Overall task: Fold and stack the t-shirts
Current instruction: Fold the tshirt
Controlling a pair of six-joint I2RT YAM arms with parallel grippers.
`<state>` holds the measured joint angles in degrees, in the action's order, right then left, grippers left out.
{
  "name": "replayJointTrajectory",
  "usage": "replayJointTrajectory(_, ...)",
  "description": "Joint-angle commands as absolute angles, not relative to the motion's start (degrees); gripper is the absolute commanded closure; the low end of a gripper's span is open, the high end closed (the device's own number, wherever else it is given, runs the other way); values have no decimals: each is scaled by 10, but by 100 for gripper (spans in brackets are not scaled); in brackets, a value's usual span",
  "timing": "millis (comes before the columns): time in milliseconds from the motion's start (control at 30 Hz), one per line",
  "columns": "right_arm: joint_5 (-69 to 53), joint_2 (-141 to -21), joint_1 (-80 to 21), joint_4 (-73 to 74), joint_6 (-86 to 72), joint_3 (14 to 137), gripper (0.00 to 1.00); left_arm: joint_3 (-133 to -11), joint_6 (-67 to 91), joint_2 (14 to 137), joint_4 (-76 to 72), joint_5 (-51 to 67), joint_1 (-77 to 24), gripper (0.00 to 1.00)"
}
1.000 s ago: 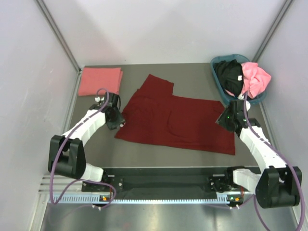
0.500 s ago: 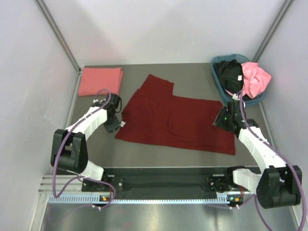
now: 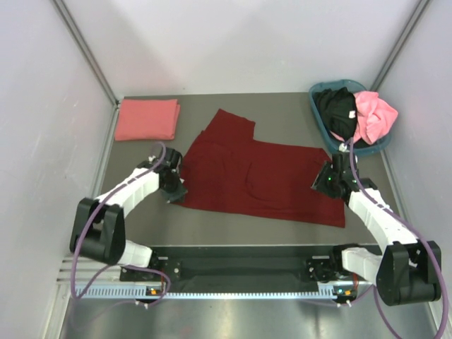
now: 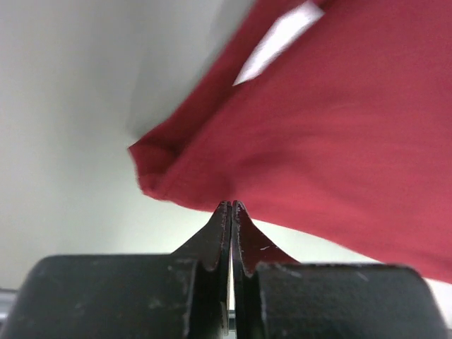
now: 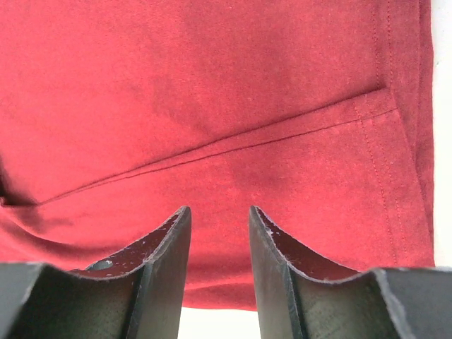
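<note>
maroon t-shirt [image 3: 261,173] edge, left end effector [image 4: 232,205] closed

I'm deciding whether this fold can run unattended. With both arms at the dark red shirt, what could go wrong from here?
1. The left end effector has its jaws shut right at the corner edge of the maroon t-shirt. Whether any cloth is caught is unclear, so a lift may slip free.
2. The right end effector is open over the hem and grips nothing. A one-sided pull would likely drag and bunch the fabric.
</note>
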<state>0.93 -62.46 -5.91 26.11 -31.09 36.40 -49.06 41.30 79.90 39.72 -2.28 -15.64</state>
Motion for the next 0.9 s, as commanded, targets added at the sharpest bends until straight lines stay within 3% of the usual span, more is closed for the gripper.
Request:
replayJointTrajectory(0,8,-622,-66,232,-316,368,61,-466,431,838,366,-25,-155,100)
replayJointTrajectory(167,24,-620,-65,235,-310,362,61,-480,439,879,383,-81,-155,100)
replayJointTrajectory(433,25,-628,-65,231,-308,368,61,-519,459,810,426,-80,-155,100)
replayJointTrajectory(867,33,-619,-65,229,-308,362,61,-505,446,848,444,-156,-155,100)
